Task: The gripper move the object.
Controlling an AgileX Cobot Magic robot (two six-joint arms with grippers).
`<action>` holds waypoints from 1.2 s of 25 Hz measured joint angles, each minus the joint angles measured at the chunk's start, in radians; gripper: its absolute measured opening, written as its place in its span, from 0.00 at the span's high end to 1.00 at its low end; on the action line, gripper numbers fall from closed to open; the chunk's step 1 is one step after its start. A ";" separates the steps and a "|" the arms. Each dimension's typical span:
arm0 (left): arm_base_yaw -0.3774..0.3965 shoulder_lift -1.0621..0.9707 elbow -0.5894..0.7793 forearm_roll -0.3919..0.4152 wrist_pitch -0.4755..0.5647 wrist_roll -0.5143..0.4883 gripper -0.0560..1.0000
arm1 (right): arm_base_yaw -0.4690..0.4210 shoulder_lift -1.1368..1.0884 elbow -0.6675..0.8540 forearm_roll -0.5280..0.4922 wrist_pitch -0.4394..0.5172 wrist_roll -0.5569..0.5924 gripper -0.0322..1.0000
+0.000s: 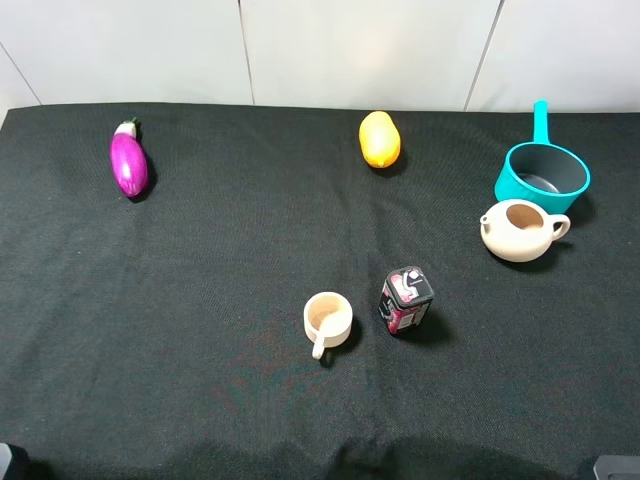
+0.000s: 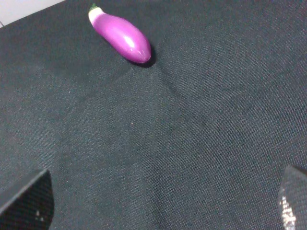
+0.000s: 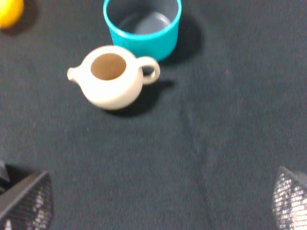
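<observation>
Two claws stand open above the black surface (image 1: 200,300), holding nothing: the left claw (image 2: 165,203) near an eggplant (image 2: 120,34), the right claw (image 3: 163,203) near the teal saucepan (image 3: 144,26), which sits just behind a beige teapot (image 3: 112,76).

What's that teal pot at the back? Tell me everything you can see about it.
The saucepan is a round, straight-walled teal pot with a dark grey inside and nothing visible in it. Its finish looks smooth, like plastic or enamel. A long straight teal handle points toward the back edge of the black cloth. It stands upright at the far right, just behind the beige teapot; whether the two touch I cannot tell. No gripper holds it.
</observation>
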 joint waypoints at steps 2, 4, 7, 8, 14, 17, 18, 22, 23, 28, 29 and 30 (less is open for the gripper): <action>0.000 0.000 0.000 0.000 0.000 0.000 0.01 | 0.000 -0.051 0.006 -0.017 0.001 -0.014 0.30; 0.000 0.000 0.000 0.000 0.000 0.000 0.01 | 0.000 -0.079 0.007 -0.061 0.000 -0.034 0.30; 0.000 0.000 0.000 0.000 0.000 0.000 0.01 | 0.000 -0.090 0.007 -0.116 0.000 -0.035 0.30; 0.000 0.000 0.000 0.000 0.000 0.000 0.01 | 0.000 -0.091 0.008 -0.122 0.000 -0.035 0.30; 0.000 0.000 0.000 0.000 0.000 0.000 0.01 | 0.002 -0.091 0.056 -0.118 0.003 -0.035 0.30; 0.000 0.000 0.000 0.000 0.000 0.000 0.01 | 0.042 -0.091 0.057 -0.118 0.003 -0.035 0.30; 0.000 0.000 0.000 0.000 0.000 0.000 0.01 | 0.064 -0.091 0.057 -0.118 0.001 -0.035 0.30; 0.000 0.000 0.000 0.000 0.000 0.000 0.01 | 0.162 -0.091 0.064 -0.118 -0.053 -0.001 0.30; 0.000 0.000 0.000 0.000 0.000 0.000 0.01 | 0.179 -0.091 0.068 -0.123 -0.070 0.005 0.30; 0.000 0.000 0.000 0.000 0.000 0.000 0.01 | 0.218 -0.091 0.085 -0.170 -0.150 0.017 0.30; 0.000 0.000 0.000 0.000 0.000 0.000 0.01 | 0.218 -0.091 0.096 -0.180 -0.168 0.018 0.30; 0.000 0.000 0.000 0.000 0.000 0.000 0.01 | 0.218 -0.091 0.107 -0.184 -0.183 0.018 0.30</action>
